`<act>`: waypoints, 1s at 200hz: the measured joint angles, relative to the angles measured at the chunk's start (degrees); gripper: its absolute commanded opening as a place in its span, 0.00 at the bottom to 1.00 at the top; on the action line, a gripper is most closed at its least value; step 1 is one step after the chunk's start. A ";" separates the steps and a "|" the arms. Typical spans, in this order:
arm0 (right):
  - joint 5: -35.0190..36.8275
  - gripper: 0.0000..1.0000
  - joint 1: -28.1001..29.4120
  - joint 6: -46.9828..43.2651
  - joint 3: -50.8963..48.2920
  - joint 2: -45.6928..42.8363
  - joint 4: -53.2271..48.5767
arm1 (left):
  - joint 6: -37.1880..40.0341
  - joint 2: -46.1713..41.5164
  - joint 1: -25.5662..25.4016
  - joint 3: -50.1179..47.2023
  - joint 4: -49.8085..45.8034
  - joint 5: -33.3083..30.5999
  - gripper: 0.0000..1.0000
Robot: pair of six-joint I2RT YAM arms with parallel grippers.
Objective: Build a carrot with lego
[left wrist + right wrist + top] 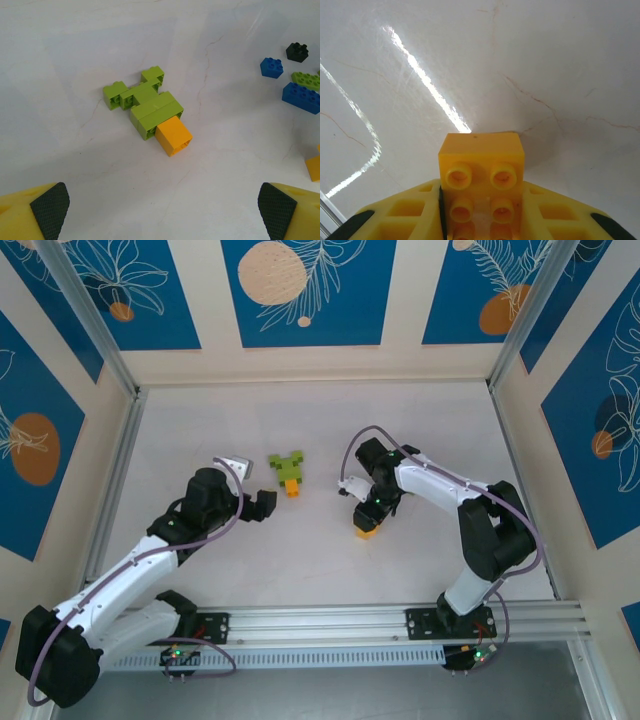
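**Operator:** Where's the lego?

**Spotter:** Your part-built carrot lies flat on the white table, between your two arms and nearer the left one. Lime green studded bricks fan out as leaves at its far end. I make out about four, but the seams are hard to read. One orange block is plugged into the near end, its hollow square end towards your left wrist camera.

**Operator:** And my grippers?

**Spotter:** Your left gripper is spread wide just short of the carrot, with nothing between its black cross-hatched pads. Your right gripper is pinching an orange brick of glossy plastic with paired round studs. It is low over the table, well to the right of the carrot. I can't tell whether it touches down.

**Operator:** Any loose pieces?

**Spotter:** Off to the carrot's right you have two blue bricks, one longer and one small. There is also one tiny black brick and one loose green brick. The frame edge cuts off an orange piece, and I can't tell whether that is the one you're holding. The tabletop is smooth, with faint hairline veins.
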 measured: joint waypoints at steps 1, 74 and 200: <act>0.00 0.34 0.00 0.00 0.00 0.00 0.00 | 0.00 0.00 0.00 0.00 0.00 0.00 0.99; 0.70 0.34 0.76 -1.05 -0.02 0.07 0.00 | 0.02 -0.02 0.00 0.00 -0.02 0.02 0.99; 6.01 0.34 5.03 -2.54 -0.87 -0.28 1.07 | 0.02 -1.86 -0.02 0.02 -0.42 0.44 0.99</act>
